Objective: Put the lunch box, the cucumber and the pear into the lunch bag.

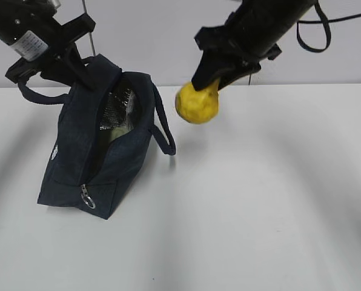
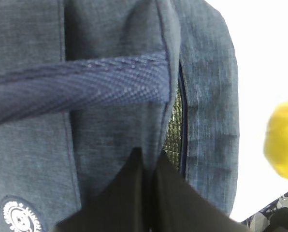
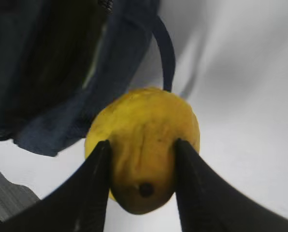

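Note:
The dark navy lunch bag [image 1: 83, 163] stands on the white table at the left, its top open and silvery lining showing. My left gripper [image 1: 83, 76] is shut on the bag's rim fabric [image 2: 149, 121] at the far end and holds it up. My right gripper [image 1: 209, 82] is shut on the yellow pear [image 1: 197, 104] and holds it in the air just right of the bag's opening; the pear also shows between the fingers in the right wrist view [image 3: 144, 145]. A pale shape lies inside the bag; the lunch box and the cucumber cannot be made out.
One bag handle [image 1: 165, 133] hangs on the right side toward the pear, the other [image 1: 38, 96] sticks out at the back left. The zipper ring pull [image 1: 88, 200] hangs at the bag's near end. White table [image 1: 259, 212] spreads to the right and front.

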Robot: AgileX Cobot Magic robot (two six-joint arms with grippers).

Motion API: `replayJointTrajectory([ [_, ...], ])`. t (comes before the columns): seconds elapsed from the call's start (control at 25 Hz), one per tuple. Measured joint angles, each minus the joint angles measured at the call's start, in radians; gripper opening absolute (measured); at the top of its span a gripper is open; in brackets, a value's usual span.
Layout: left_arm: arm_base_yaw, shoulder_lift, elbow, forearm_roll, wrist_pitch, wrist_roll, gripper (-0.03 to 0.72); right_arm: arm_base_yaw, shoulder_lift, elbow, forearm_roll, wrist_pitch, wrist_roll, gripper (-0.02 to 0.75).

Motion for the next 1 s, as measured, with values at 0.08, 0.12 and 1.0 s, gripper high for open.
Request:
replayJointTrajectory([
  [0.08, 0.0, 0.0, 0.0, 0.0, -0.001, 0.0, 0.002, 0.0, -0.001, -0.045, 0.038, 0.006, 0.002, 0.27],
  [0.12, 0.0, 0.0, 0.0, -0.001, -0.001, 0.0, 0.002, 0.0, -0.001, -0.056, 0.062, 0.006, 0.002, 0.27],
  [1.0, 0.0, 0.0, 0.0, -0.004, 0.005, 0.012, 0.002, 0.127, 0.14, -0.068, 0.269, -0.208, -0.123, 0.391],
])
